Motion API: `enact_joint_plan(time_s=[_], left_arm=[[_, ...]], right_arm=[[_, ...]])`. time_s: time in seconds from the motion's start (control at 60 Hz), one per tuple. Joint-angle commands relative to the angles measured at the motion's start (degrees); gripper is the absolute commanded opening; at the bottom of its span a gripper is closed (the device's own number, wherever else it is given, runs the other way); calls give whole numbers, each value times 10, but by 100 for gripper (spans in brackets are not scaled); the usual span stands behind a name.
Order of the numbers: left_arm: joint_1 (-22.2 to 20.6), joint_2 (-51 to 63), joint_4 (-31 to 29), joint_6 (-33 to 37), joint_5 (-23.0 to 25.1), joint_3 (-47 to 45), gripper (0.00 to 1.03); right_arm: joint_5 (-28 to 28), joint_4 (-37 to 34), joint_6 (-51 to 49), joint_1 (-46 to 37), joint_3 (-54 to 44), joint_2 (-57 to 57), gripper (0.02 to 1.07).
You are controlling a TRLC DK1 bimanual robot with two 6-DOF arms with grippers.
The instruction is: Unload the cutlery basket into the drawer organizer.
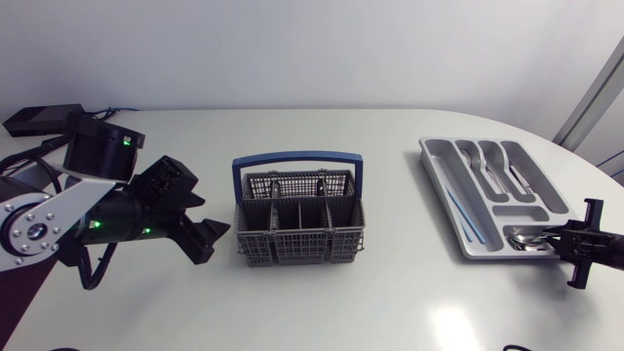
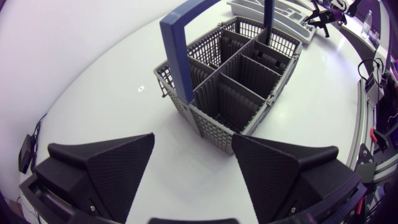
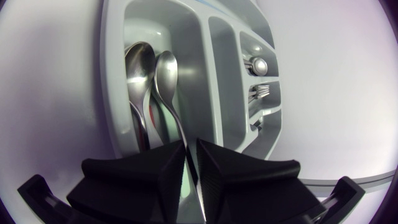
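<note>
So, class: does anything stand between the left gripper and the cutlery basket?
Nothing visible does. The left gripper is open with the basket right ahead of it, and only bare table lies between them.

Grey basket (image 1: 292,242), blue handle (image 1: 297,157)

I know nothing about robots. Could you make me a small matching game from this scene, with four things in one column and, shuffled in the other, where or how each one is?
Things
1. cutlery basket
2. drawer organizer
3. left jaws
4. right jaws

Places and states
A. slightly open around the handle of a spoon
B. grey with a blue handle, mid-table
C. wide open, beside the basket
D. pale tray at the robot's right, with cutlery lying in it

Pairs: 1-B, 2-D, 3-C, 4-A
</note>
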Motion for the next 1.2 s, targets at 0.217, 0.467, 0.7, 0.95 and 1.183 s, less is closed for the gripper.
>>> enact_joint_plan(time_s=[0.217,0.467,0.7,0.95,1.183], left_arm=[[7,-23,-13,-4,-3,7,87],[23,-41,-19,4,-2,0,87],[31,-35,-18,10,1,1,87],[38,19,-9,7,5,6,84],[58,60,-9,22,21,11,76]], right_arm=[[-10,-111,32,5,-9,-136,67],[-3,-186,52,19,-22,-217,71],[47,-251,226,178,-69,-356,71],[152,-226,439,438,-106,-406,69],[208,-167,581,596,-73,-341,37]])
